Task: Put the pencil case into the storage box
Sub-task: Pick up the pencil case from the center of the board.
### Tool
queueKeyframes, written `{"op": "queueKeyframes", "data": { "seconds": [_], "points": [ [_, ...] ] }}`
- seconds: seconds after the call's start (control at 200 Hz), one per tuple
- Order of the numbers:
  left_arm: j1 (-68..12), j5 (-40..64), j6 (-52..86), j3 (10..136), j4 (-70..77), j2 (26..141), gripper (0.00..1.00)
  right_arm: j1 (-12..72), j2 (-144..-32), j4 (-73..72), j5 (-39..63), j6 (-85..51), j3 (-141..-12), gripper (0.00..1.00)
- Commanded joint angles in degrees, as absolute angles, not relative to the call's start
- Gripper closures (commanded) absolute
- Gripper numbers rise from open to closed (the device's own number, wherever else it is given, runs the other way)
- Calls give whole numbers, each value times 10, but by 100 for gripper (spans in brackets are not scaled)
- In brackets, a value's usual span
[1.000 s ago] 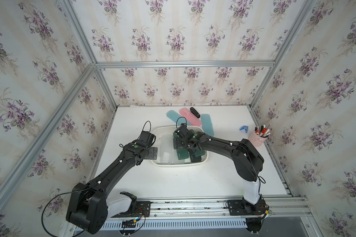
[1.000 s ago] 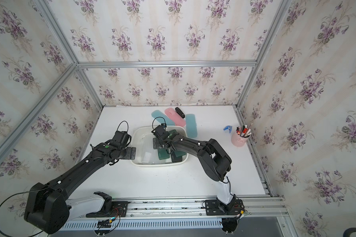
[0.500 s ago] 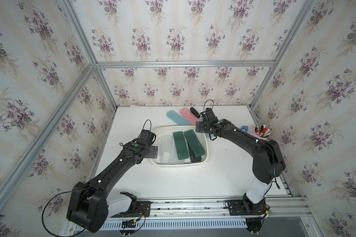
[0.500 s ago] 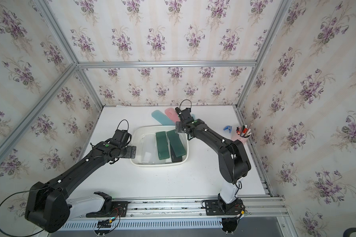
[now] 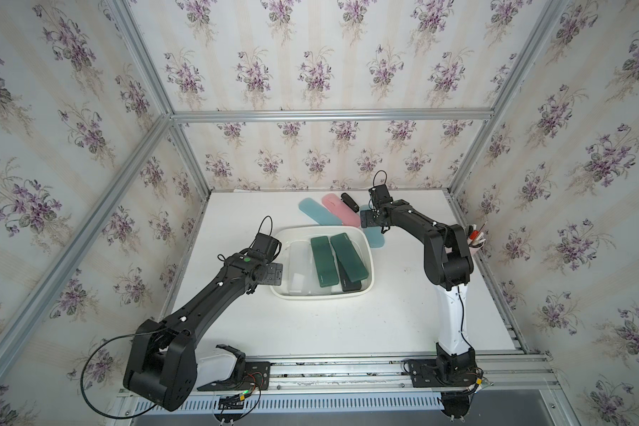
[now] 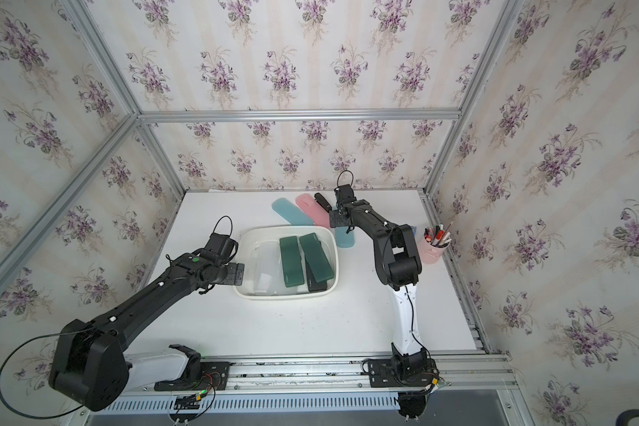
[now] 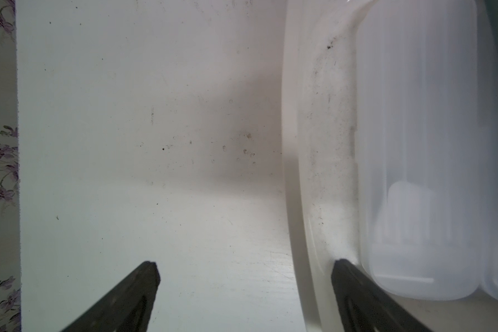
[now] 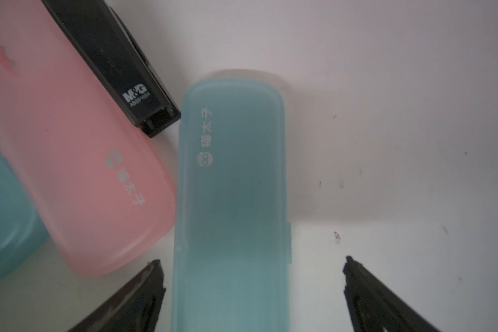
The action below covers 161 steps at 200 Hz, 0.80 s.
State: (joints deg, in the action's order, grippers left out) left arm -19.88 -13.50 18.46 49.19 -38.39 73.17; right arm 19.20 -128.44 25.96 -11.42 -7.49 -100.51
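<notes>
On the white surface (image 5: 347,332) the box (image 5: 321,294) sat between the two arms. It already held two green cases (image 5: 323,262) side by side, a black case (image 5: 349,283) under them and clear cases (image 5: 299,265) along the left arm's side.

Behind the box lay three more cases, none in it: a blue case (image 5: 375,238) just past the box's far right corner, a pink case (image 5: 340,210) beside it, and a second blue case (image 5: 318,212) next to that. A black stapler (image 5: 349,202) rested against the pink case's far edge, close to the blue case's end. A pink cup (image 6: 431,250) of pens stood at the right edge, well apart.

The stapler read "M&G" (image 8: 135,92), with a smaller code beneath, too blurred to make out. The blue case (image 8: 230,201) and the pink case (image 8: 78,172) each carried a small owl-like mark and "猫太子".

The right pincer (image 8: 251,261) was spread wide over the blue case, one finger in the gap by the pink case, the other over bare surface. It held nothing, and I could not tell whether it touched the case.

The left pincer (image 7: 245,263) was also wide apart and empty, straddling the box's rim (image 7: 299,143), with one finger outside and the other inside, just beside a clear case (image 7: 414,172).
</notes>
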Motion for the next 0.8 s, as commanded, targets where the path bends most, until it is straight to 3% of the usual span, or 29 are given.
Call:
{"op": "queueKeyframes", "data": {
  "seconds": [0.0, 0.375, 0.574, 0.799],
  "points": [
    [-199, -148, 182, 492, -394, 733, 1, 191, -1299, 271, -106, -62, -1011, 1],
    [-198, -147, 181, 491, -393, 731, 1, 169, -1284, 253, -113, -69, -952, 2],
    [-198, -143, 179, 490, -390, 729, 1, 132, -1246, 213, -19, -57, -892, 3],
    [-198, -142, 180, 488, -390, 725, 1, 125, -1253, 224, -11, -37, -895, 17]
  ]
}}
